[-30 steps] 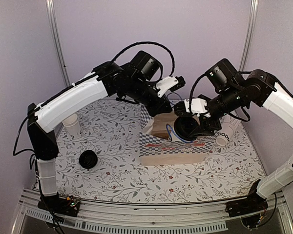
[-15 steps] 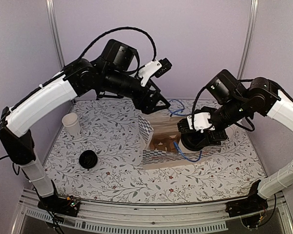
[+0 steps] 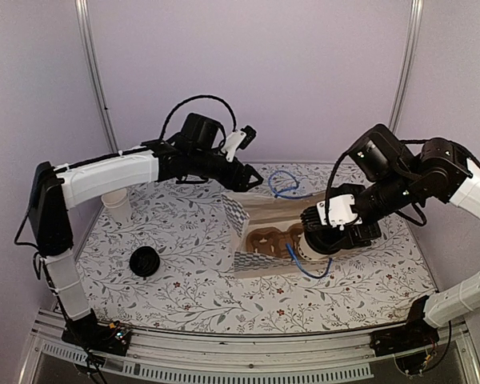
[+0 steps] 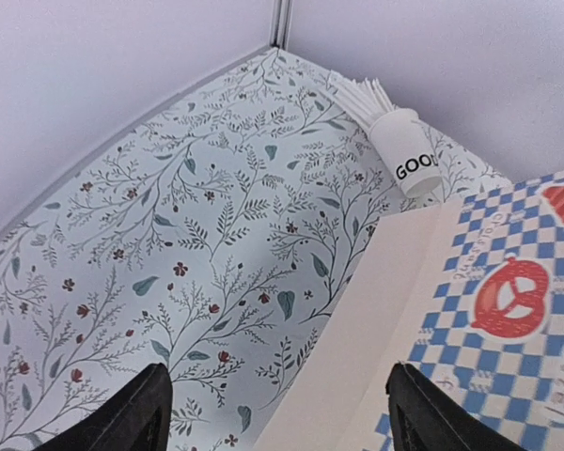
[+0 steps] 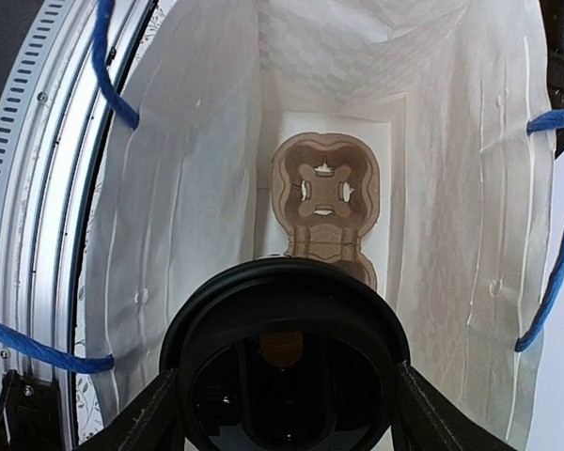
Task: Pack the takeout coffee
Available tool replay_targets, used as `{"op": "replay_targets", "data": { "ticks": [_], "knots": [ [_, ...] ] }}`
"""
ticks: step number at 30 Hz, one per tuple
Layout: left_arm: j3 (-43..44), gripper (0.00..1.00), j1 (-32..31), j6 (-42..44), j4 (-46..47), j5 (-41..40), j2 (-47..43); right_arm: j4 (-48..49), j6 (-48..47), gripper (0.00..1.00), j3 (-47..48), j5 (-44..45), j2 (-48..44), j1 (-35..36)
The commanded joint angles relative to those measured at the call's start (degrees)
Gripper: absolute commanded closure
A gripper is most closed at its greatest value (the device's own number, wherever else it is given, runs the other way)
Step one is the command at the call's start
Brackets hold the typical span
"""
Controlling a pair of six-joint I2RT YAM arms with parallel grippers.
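Note:
The takeout coffee shows its round black lid from above, and my right gripper is shut on it, one finger on each side. It hangs in the open mouth of the checkered paper bag, above a brown cardboard cup carrier on the bag's floor. From above, the right gripper hides most of the cup. At the bag's back left corner my left gripper stands open and holds nothing. In its wrist view the left gripper is over the tablecloth, beside the bag's side.
Blue rope handles hang from the bag's rim. A plain white cup and a loose black lid are at the left. A white lettered cup with white sticks lies at the bag's right end.
My left gripper has opened, let go of the bag and drawn back to the left and down. My right gripper has lowered the coffee into the bag's mouth.

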Motion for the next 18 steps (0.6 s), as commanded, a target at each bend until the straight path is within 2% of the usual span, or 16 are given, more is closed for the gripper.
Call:
{"op": "replay_targets", "data": {
  "ticks": [1, 7, 18],
  "knots": [
    [0.3, 0.19, 1.0, -2.4, 8.2, 4.4, 6.1, 3.0, -2.5, 0.61, -3.1, 1.7, -2.3, 0.7],
    [2.2, 0.20, 1.1, -4.3, 10.0, 11.2, 12.4, 4.5, -5.2, 0.61, -5.7, 6.0, -3.9, 1.8],
    [-6.0, 0.21, 1.1, -7.9, 16.0, 15.8, 10.8, 5.2, -8.3, 0.61, -10.3, 11.4, -4.0, 6.3]
  ]
}}
